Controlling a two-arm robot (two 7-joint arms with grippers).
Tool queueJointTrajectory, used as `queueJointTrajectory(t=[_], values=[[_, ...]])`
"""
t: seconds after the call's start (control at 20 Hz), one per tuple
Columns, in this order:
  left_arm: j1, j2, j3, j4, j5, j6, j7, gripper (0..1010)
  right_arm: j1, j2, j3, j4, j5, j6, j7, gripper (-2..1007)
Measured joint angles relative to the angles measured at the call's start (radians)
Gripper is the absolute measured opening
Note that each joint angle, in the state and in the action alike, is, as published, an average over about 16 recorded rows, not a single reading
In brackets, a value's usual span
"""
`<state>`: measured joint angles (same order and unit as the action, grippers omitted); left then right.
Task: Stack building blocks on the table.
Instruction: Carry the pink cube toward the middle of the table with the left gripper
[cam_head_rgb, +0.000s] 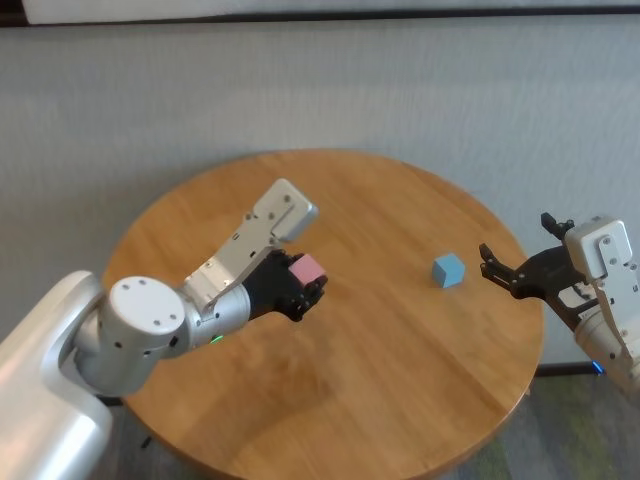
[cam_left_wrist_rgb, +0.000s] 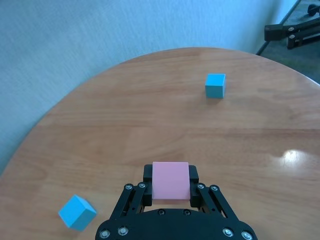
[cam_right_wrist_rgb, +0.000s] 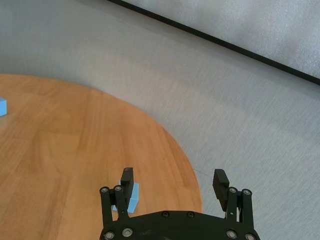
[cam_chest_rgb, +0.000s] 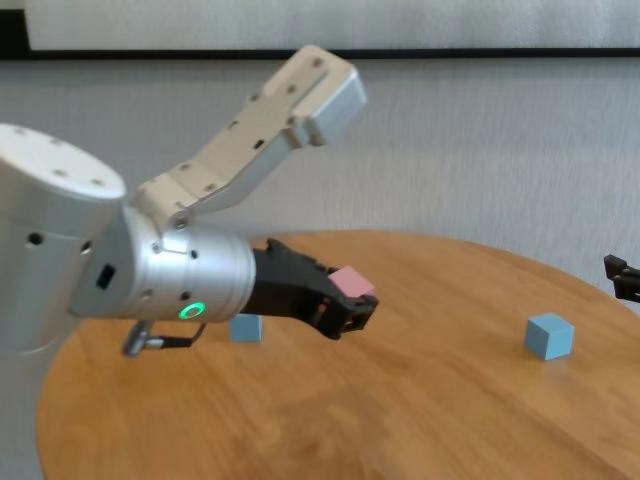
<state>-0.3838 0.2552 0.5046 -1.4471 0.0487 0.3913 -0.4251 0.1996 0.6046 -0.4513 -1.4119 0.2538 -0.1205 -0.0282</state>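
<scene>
Mid-carry: pink block (cam_left_wrist_rgb: 170, 180) clenched in left gripper (cam_left_wrist_rgb: 171, 192) above table (cam_head_rgb: 380, 330) centre-left, right gripper (cam_right_wrist_rgb: 173, 186) splayed empty at right edge near blue block (cam_head_rgb: 449, 268); next, prob. set pink squarely atop a blue.

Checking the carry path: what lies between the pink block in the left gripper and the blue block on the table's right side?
Only bare table between pink block and blue block, as the left wrist view shows.

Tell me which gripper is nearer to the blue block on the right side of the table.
The right gripper, open, just beside that blue block. The left gripper holds the pink block near the table's middle.
</scene>
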Motion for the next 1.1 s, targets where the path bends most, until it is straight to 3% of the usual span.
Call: queueJointTrajectory(t=[0.4,1.1], values=[[-0.035,-0.015,0.023,0.034,0.015,-0.004,-0.022,400,0.000,0.000,0.000,0.000,0.000,0.000,0.000,1005],[-0.053,-0.014,0.046,0.072,0.004,-0.030,-0.056,400,0.000,0.000,0.000,0.000,0.000,0.000,0.000,1005]])
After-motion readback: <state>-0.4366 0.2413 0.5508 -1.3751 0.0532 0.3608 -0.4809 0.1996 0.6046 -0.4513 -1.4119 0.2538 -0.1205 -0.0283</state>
